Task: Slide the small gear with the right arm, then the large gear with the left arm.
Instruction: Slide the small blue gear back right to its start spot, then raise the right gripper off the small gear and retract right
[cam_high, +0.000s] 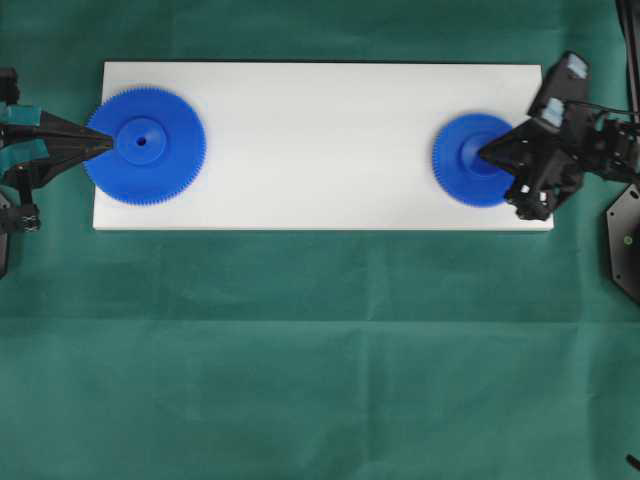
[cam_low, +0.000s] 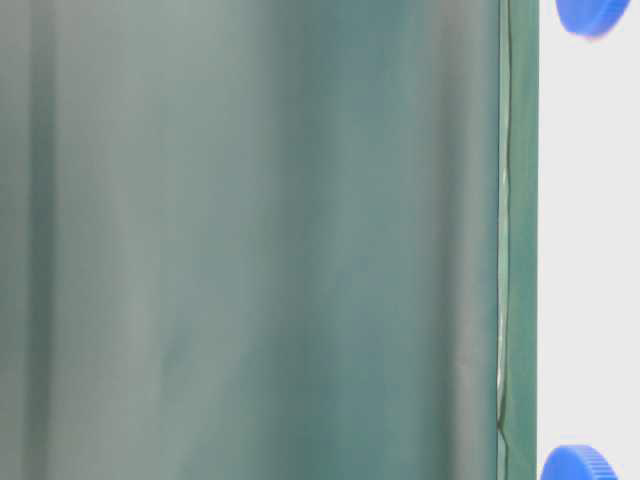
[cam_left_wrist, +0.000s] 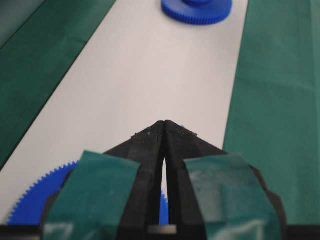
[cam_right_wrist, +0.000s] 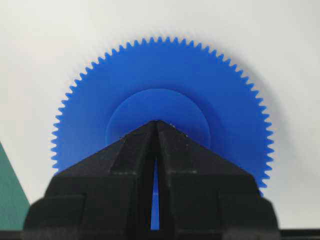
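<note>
While both gears lie flat on the white board (cam_high: 320, 140) | pointed black right gripper (cam_high: 484, 153) closed, empty, tip over small bright-blue plastic gear's (cam_high: 462, 175) hub | teal-taped left gripper (cam_high: 106, 141) closed, empty, over large blue gear's (cam_high: 160, 160) outer edge

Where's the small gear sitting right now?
In the overhead view the small gear lies flat near the right end of the white board, with the right gripper pointing over its hub; the large gear sits at the far left end.

green cloth (cam_high: 320, 350) (creased) | white board (cam_high: 320, 130) | even light
</note>
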